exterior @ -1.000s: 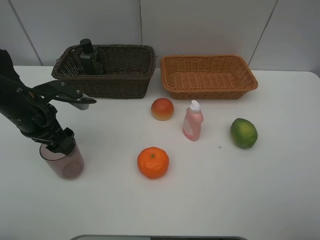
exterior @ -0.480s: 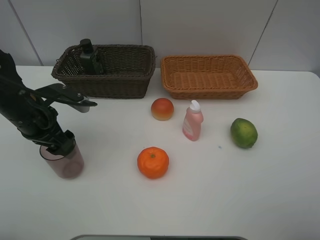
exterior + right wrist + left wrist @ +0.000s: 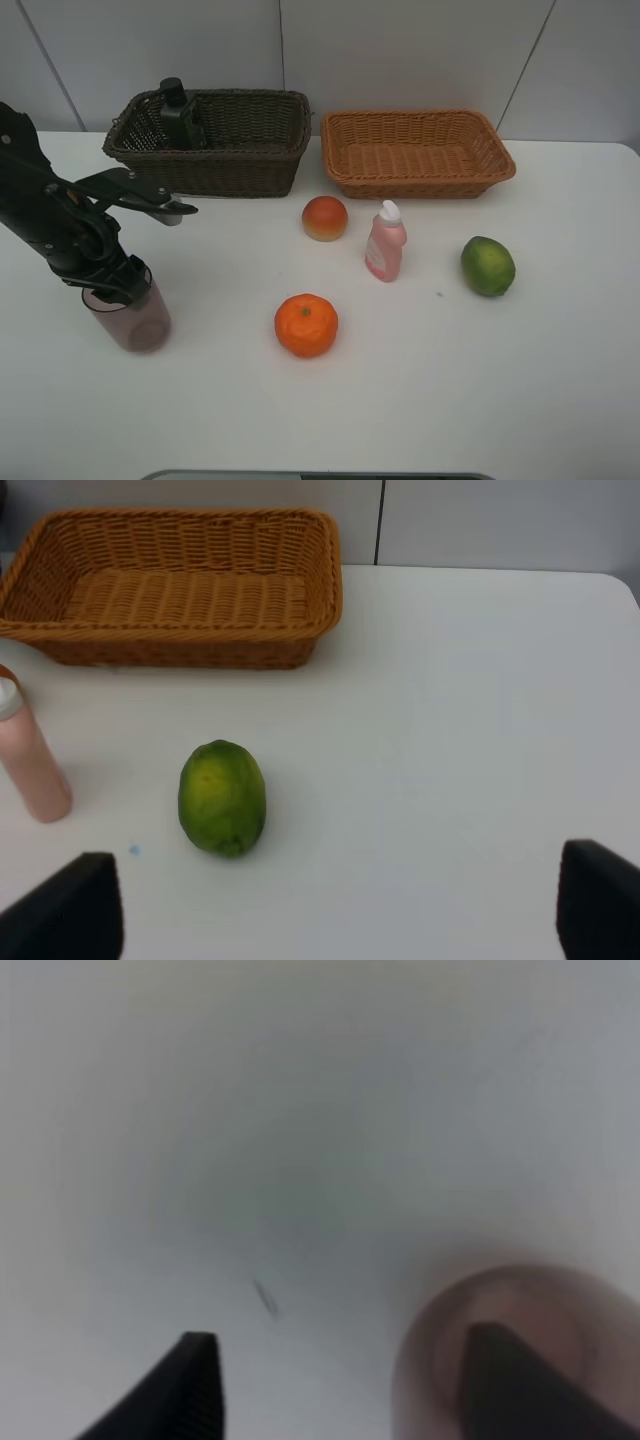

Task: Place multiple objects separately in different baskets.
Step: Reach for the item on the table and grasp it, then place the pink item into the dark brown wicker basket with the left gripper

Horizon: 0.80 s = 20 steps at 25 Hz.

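The translucent purple-brown plastic cup [image 3: 130, 322] stands upright on the white desk [image 3: 450, 380], toward its left front and well apart from both baskets. The left gripper [image 3: 122, 288] sits over the cup's rim with its jaws spread. In the wrist view one jaw is down inside the cup and the other hangs outside with a clear gap to the wall, so nothing is grasped yet.

For a good pinch, I judge the jaws should shut on the wall slowly and squarely. They should sit deep enough below the rim that the light cup neither tips nor slips out, and the lift should go straight up before any carry. The deep dark brown wicker basket [image 3: 215, 170] behind the cup already holds the dark green-black bottle [image 3: 180, 115], so it looks the likely home.

The left arm reaches in from the desk's left edge, its wrist bent steeply so the gripper points down. The right gripper [image 3: 345, 895] is spread wide and empty, facing the green lime [image 3: 222, 797].
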Available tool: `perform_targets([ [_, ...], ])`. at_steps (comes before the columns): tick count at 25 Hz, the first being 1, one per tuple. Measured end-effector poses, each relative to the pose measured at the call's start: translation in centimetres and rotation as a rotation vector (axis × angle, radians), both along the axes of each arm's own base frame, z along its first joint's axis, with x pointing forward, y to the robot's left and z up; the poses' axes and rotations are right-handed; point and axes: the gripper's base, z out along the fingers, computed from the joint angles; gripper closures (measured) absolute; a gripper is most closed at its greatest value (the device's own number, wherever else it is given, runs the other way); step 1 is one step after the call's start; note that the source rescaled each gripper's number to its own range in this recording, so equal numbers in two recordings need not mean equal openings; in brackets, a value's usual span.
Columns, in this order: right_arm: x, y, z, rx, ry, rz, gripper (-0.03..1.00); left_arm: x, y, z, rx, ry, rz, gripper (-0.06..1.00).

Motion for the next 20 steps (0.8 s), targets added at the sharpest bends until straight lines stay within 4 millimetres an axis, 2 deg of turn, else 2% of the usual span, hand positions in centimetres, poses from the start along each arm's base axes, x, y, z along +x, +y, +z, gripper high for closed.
perform_targets([
  [5, 0.00, 0.00, 0.00, 0.000, 0.000, 0.000, 0.11, 0.14, -0.04, -0.06, -0.004, -0.011, 0.005, 0.90],
  [6, 0.00, 0.00, 0.00, 0.000, 0.000, 0.000, 0.11, 0.18, -0.05, -0.01, -0.006, -0.018, 0.006, 0.94],
  [20, 0.00, 0.00, 0.00, 0.000, 0.000, 0.000, 0.11, 0.20, -0.05, 0.00, -0.007, -0.020, 0.007, 0.94],
])
